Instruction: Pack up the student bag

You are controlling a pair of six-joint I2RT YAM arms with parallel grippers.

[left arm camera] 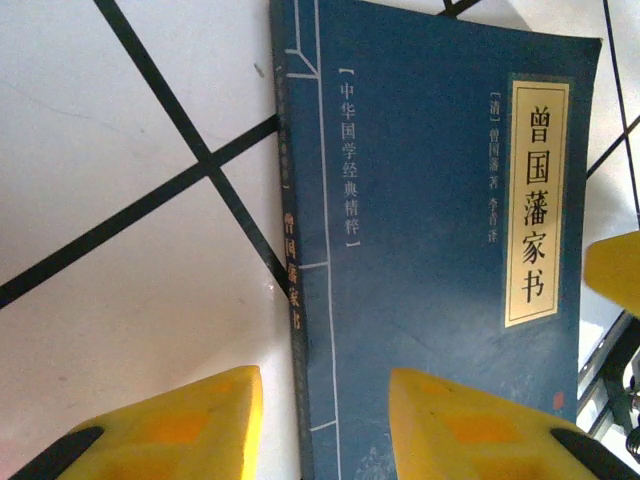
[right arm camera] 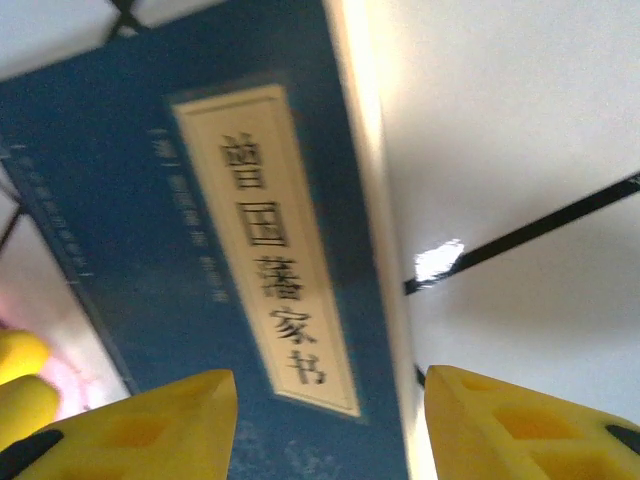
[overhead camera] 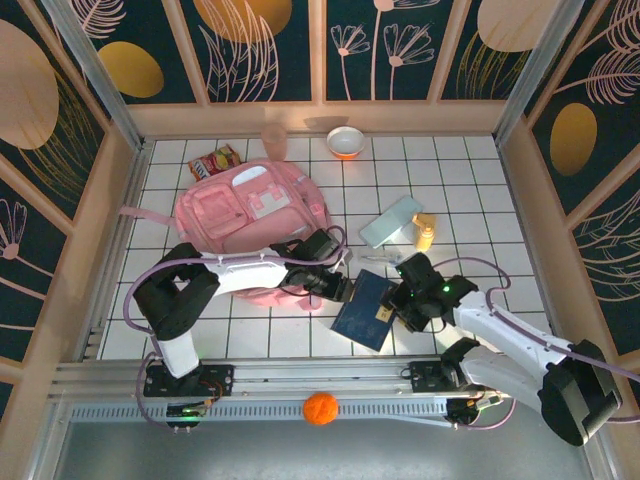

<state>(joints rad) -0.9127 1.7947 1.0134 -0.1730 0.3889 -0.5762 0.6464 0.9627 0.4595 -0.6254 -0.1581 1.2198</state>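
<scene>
- Top external view: the student bag [overhead camera: 250, 215] lies flat on the tiled table, at about 10 o'clock from the table's middle, with its front pockets facing up.
- A blue book [overhead camera: 365, 310] lies on the tiles at roughly 4 o'clock from the bag, close to it, between the two arms.
- I'd judge the step in hand to be picking up this book for the bag.
- To do it well, one pincer should close squarely across an edge while the other steadies the far side. A thin, flat book gives little to bite on, so tipping an edge up first would help.
- The left gripper [overhead camera: 335, 285] sits at the book's 10 o'clock corner. In its wrist view the jaws are spread wide across the spine, one finger [left arm camera: 190, 420] over bare tile and the other over the cover.
- The right gripper [overhead camera: 400, 300] is at the book's 2 o'clock side, also spread wide, straddling the page edge.
- Neither pincer holds anything. I cannot tell whether the pads touch the cover.
- The risk is the book sliding when squeezed.
</scene>
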